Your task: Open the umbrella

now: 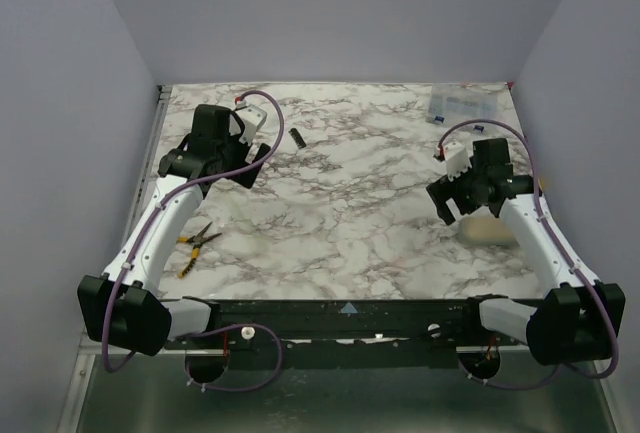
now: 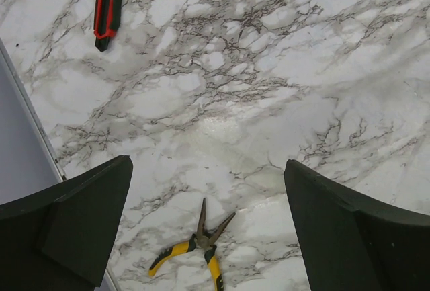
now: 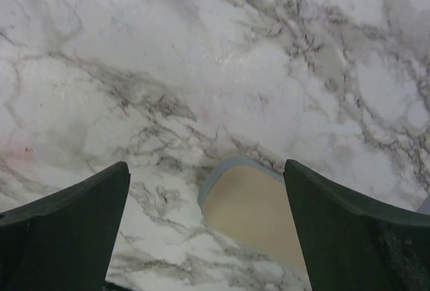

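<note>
Your left gripper (image 2: 207, 162) has its jaws spread wide with nothing between them, only marbled desk (image 2: 289, 69) below. In its wrist view yellow-handled pliers (image 2: 198, 247) lie between the two fingers, and a red-and-black tool (image 2: 107, 2) lies farther off near the desk's left edge. From above, this gripper sits towards the far left corner.

Your right gripper (image 3: 205, 164) is likewise spread and holds nothing. It sits near the right edge, over a tan thing (image 3: 252, 214) with a pale blue rim that lies flat on the desk. A clear bag (image 1: 455, 105) lies in the far right corner.

You cannot tell from your views where the umbrella is.
</note>
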Action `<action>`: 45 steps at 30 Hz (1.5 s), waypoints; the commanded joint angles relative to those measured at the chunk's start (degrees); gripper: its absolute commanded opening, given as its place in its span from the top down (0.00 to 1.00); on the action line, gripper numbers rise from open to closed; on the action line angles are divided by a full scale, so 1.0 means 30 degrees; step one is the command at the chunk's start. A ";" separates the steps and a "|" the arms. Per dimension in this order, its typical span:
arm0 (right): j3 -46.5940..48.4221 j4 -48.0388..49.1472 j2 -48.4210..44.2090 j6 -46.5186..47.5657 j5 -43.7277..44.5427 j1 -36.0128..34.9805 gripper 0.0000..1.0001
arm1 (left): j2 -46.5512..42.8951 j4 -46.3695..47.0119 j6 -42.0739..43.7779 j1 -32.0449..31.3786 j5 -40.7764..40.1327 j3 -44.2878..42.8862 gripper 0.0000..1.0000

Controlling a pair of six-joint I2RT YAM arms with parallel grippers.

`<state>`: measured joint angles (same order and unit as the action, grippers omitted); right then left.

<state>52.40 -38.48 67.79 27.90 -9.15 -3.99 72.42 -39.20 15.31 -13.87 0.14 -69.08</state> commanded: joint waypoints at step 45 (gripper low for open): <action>0.8172 -1.1783 1.1530 0.5044 -0.7652 -0.4150 0.08 | 0.0097 -0.3167 -0.2074 0.2718 0.6058 -0.1974 0.01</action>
<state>73.38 -59.88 101.49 38.76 -24.62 -17.65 73.01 -48.05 8.45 -5.87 11.60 -74.74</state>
